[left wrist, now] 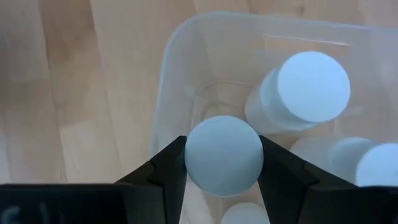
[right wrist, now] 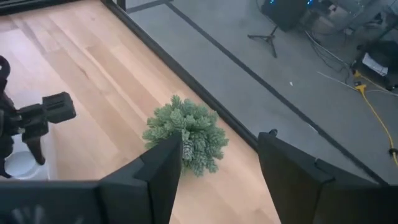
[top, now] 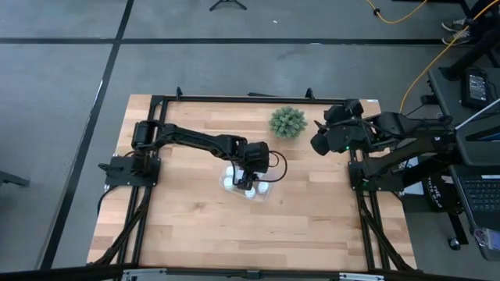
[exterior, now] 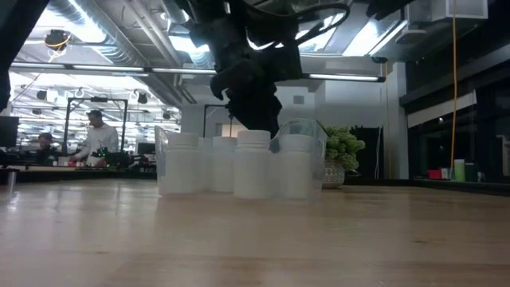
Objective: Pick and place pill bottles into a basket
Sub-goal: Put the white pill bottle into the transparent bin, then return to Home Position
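Clear see-through plastic, the small rectangular basket [top: 248,187] sits near the middle of the pale wooden bench [top: 187,226], and from above the left arm covers most of it, so I cannot count the small white capped pill bottles [exterior: 253,163] inside. At bench height their outlines overlap behind the basket wall, and the dark arm hides whatever stands at the back. The left hand [left wrist: 222,167] hangs over the basket, its two dark fingers [left wrist: 163,171] pressed against either side of one white pill bottle's round cap [left wrist: 224,155]; the body of that bottle is hidden below the cap. Another upright bottle [left wrist: 311,87] stands just beside it inside the basket, and more are cut off at the edge of the wrist view. The right hand [right wrist: 217,168] waits at the far right of the bench, fingers spread and holding nothing, close to the green spiky potted plant [top: 287,122].
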You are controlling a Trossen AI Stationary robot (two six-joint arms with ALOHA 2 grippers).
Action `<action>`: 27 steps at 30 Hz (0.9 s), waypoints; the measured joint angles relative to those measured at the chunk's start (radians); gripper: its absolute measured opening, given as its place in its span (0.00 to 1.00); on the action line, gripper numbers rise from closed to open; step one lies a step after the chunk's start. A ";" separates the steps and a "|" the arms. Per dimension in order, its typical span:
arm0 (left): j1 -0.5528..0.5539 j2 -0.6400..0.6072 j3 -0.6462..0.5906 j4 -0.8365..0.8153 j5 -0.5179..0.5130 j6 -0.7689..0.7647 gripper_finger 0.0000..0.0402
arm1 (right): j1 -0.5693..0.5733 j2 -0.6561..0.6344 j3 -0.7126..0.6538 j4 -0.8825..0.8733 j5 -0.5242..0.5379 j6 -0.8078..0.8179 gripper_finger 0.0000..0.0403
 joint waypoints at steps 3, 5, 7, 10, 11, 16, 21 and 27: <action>0.000 0.000 0.000 0.003 0.002 0.009 0.39 | 0.000 0.000 0.000 0.002 0.000 -0.018 0.52; 0.002 0.000 0.000 0.005 0.005 0.003 0.39 | 0.000 0.000 0.000 0.001 0.000 -0.026 0.52; 0.005 0.000 0.000 0.008 0.005 -0.017 0.41 | 0.000 0.000 0.000 0.001 0.000 -0.027 0.52; 0.015 0.000 0.003 -0.024 0.005 -0.080 0.56 | 0.000 0.000 0.000 0.001 -0.001 -0.035 0.52; 0.019 0.000 0.004 -0.031 0.005 -0.096 0.62 | 0.000 0.000 0.000 0.001 -0.001 -0.044 0.52; 0.026 -0.043 0.005 -0.061 -0.006 -0.103 0.82 | 0.000 0.000 0.001 0.000 -0.001 -0.055 0.52; 0.024 -0.135 0.010 -0.107 -0.013 -0.115 0.88 | 0.000 0.000 0.001 -0.008 -0.001 -0.065 0.52; 0.025 -0.304 0.108 -0.202 -0.115 -0.113 0.88 | 0.017 -0.012 0.000 -0.019 0.003 -0.020 0.52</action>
